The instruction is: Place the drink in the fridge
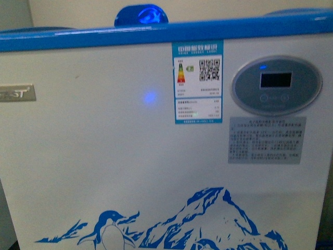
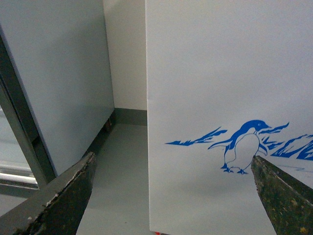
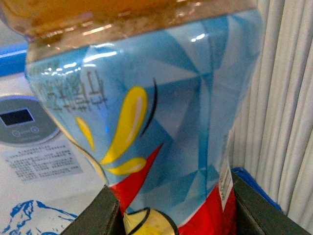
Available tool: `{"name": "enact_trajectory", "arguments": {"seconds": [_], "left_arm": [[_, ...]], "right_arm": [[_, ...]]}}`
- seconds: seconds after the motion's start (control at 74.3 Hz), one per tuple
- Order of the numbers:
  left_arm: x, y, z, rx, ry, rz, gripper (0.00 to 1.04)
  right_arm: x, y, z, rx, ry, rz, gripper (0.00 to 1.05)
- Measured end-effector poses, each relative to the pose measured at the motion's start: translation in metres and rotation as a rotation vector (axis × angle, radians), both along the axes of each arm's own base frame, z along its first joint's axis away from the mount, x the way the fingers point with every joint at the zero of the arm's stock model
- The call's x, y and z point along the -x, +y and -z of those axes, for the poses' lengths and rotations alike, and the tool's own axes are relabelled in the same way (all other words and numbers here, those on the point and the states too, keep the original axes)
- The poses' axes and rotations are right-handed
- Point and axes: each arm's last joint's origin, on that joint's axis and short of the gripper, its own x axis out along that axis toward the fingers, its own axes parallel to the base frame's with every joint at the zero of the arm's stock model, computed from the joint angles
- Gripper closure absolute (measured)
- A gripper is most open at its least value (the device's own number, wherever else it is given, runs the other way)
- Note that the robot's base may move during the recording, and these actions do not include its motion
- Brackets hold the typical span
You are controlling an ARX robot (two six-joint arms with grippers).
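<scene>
The fridge (image 1: 104, 156) fills the front view: a white chest with a blue rim (image 1: 78, 39), a grey control panel (image 1: 276, 86) and a blue penguin-and-mountain picture (image 1: 112, 232). Neither arm shows there. In the right wrist view my right gripper (image 3: 171, 215) is shut on the drink (image 3: 161, 122), a clear bottle of amber liquid with a blue, yellow and red label; the fridge front (image 3: 29, 161) lies just behind it. In the left wrist view my left gripper (image 2: 171, 191) stands open, empty, facing the fridge's front wall (image 2: 220, 73) near its corner.
A tall grey-white cabinet (image 2: 58, 83) stands close beside the fridge, with a narrow strip of grey floor (image 2: 122, 176) between them. A pale ribbed curtain (image 3: 288, 98) hangs beyond the drink. A blue rounded object (image 1: 141, 15) shows above the fridge rim.
</scene>
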Motion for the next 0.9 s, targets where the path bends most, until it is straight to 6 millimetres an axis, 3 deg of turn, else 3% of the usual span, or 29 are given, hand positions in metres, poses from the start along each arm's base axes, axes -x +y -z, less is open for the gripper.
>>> {"name": "enact_trajectory", "arguments": {"seconds": [0.902], "left_arm": [[0.0000, 0.0000, 0.0000, 0.000, 0.000, 0.000, 0.08]], "right_arm": [[0.0000, 0.0000, 0.0000, 0.000, -0.001, 0.000, 0.64]]}}
